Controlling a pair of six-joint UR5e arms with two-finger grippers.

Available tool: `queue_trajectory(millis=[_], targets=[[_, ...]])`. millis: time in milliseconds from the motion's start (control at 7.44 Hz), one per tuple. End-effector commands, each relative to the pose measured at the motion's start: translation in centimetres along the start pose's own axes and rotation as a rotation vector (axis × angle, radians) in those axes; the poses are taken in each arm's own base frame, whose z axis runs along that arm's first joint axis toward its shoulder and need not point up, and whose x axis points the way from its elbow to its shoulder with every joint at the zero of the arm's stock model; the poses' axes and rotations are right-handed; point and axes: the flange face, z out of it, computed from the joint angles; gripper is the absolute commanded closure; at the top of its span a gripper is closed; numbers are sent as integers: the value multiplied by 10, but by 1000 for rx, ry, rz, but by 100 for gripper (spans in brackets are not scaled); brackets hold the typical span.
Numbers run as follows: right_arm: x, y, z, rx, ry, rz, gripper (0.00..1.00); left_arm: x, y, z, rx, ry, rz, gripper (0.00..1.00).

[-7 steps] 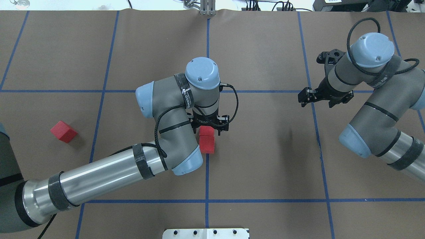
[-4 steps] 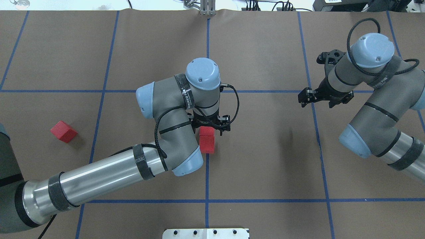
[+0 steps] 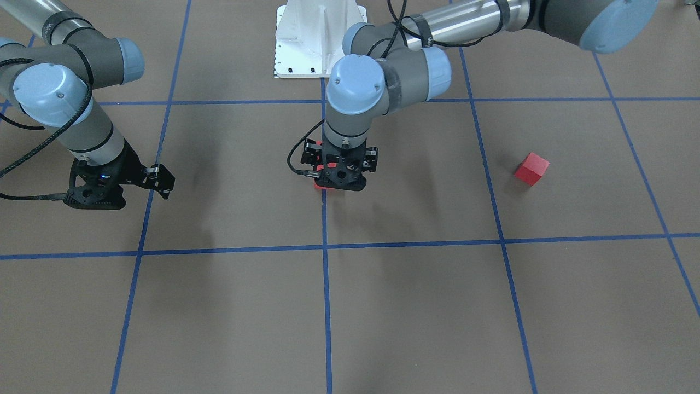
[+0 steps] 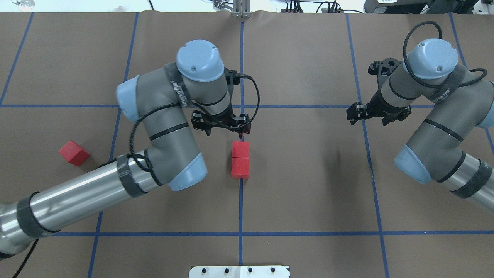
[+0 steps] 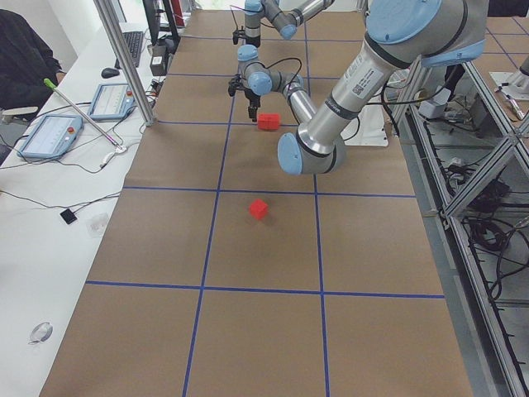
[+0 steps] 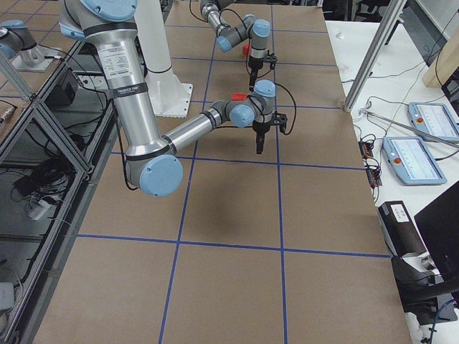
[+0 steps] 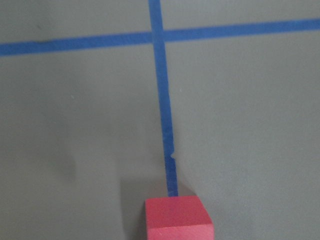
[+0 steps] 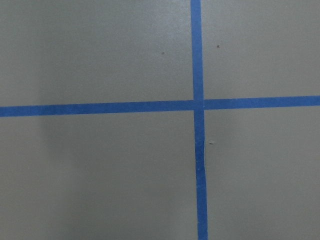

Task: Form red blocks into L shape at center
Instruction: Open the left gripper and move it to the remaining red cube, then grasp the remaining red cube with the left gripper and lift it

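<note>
Two red blocks (image 4: 240, 150) (image 4: 240, 168) lie touching in a short column on the centre grid line. In the front-facing view they are mostly hidden behind my left gripper, and only a red sliver (image 3: 318, 186) shows. The third red block (image 4: 74, 153) lies alone at the left, and also shows in the front-facing view (image 3: 531, 169). My left gripper (image 4: 224, 134) is open and empty, raised just beyond the column's far end. The left wrist view shows the far block (image 7: 178, 218) at its bottom edge. My right gripper (image 4: 352, 116) hangs open and empty at the far right.
Blue tape lines (image 4: 241, 200) divide the brown table into grid squares. The white robot base plate (image 4: 239, 271) sits at the near edge. A metal post (image 4: 241, 9) stands at the far edge. Desks with devices (image 5: 50, 132) line the table's far side.
My left gripper has let go of the far block, risen and pulled away slightly to the left. Both centre blocks now show uncovered. The right arm has not moved.
</note>
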Motion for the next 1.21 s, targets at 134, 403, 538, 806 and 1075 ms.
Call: queue_trajectory(millis=[134,403,538,806,1075], targets=[[0,0,1,3,3,0,0,-181,46,-15,17,-77,211,1],[-4,0,-1,6,-3,-3,0,-306,55,-18,-3,-160,382,1],[-6,-1,-2,8,-4,-3,0,-347,76,-12,-20,-127,373,0],[-10,-2,-5,13,-11,1,0,-382,98,-2,1,-109,386,0],[-11,-2,-7,15,-13,2,0,-393,105,3,-15,-117,374,0]])
